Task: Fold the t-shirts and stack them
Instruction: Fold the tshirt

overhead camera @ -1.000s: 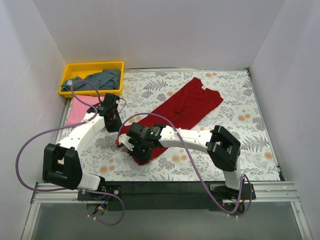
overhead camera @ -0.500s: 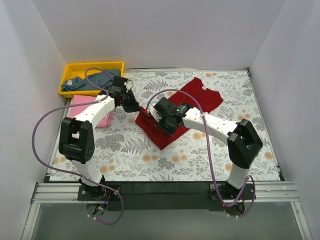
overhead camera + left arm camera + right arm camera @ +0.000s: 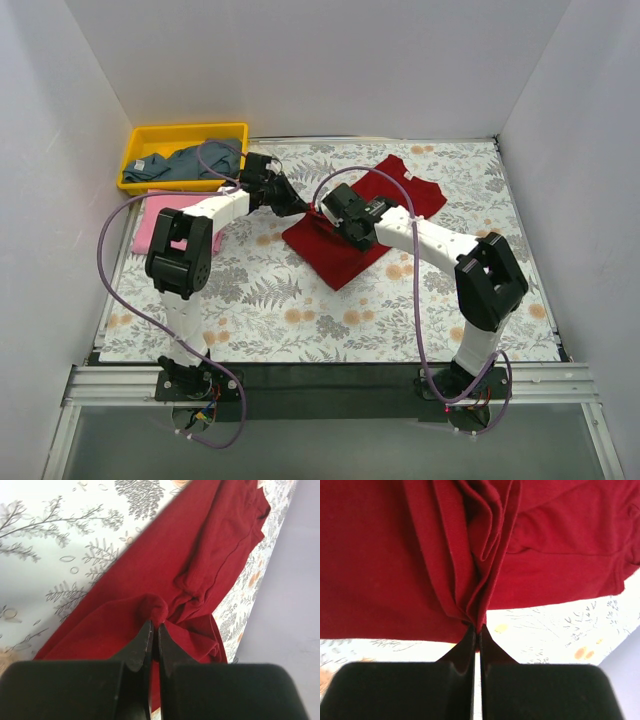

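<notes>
Overhead, the red shirt [image 3: 340,262] lies on the table [image 3: 452,318], with the left gripper [image 3: 298,209] at its far-left edge and right gripper [image 3: 324,213] at its near-right edge. A bin [image 3: 185,131] with a blue-grey shirt [image 3: 200,160] and a pink shirt [image 3: 148,225] sit left. Left wrist: fingers [image 3: 142,642] pinch a red fold. Right wrist: fingers [image 3: 466,645] pinch bunched pleats.

Bright, even overhead light fills the top view, with soft, faint shadows beneath the arms on the table [image 3: 260,310]. Both wrist views are sharp on the dark red t-shirt [image 3: 380,555]. The left gripper [image 3: 154,630] and right gripper [image 3: 476,632] are black and featureless along the bottom edge. The right wrist view washes the table pale.
</notes>
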You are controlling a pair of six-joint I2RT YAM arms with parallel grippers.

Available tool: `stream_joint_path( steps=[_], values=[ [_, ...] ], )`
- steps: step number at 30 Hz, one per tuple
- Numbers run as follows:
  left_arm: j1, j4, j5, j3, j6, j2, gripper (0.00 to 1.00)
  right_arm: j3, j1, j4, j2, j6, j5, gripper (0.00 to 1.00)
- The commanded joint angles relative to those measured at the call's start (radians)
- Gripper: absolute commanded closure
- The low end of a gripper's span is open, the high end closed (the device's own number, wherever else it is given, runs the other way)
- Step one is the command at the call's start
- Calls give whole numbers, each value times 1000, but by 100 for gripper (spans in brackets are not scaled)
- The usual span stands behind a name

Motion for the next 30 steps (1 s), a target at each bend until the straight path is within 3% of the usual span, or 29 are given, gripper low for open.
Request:
stream_joint_path(
  steps=[1,22,27,30],
  values=[
    [-14,84,39,44,-14,-5,100,23,-15,18,23,-22,67,99],
    [-57,202,-27,50,43,109,100,-70,-50,169,140,-5,197,97],
    [-69,222,-44,53,70,113,96,-84,-52,176,143,4,208,89],
    [-72,230,-51,50,79,103,84,-83,-52,176,127,21,208,79]
  ],
)
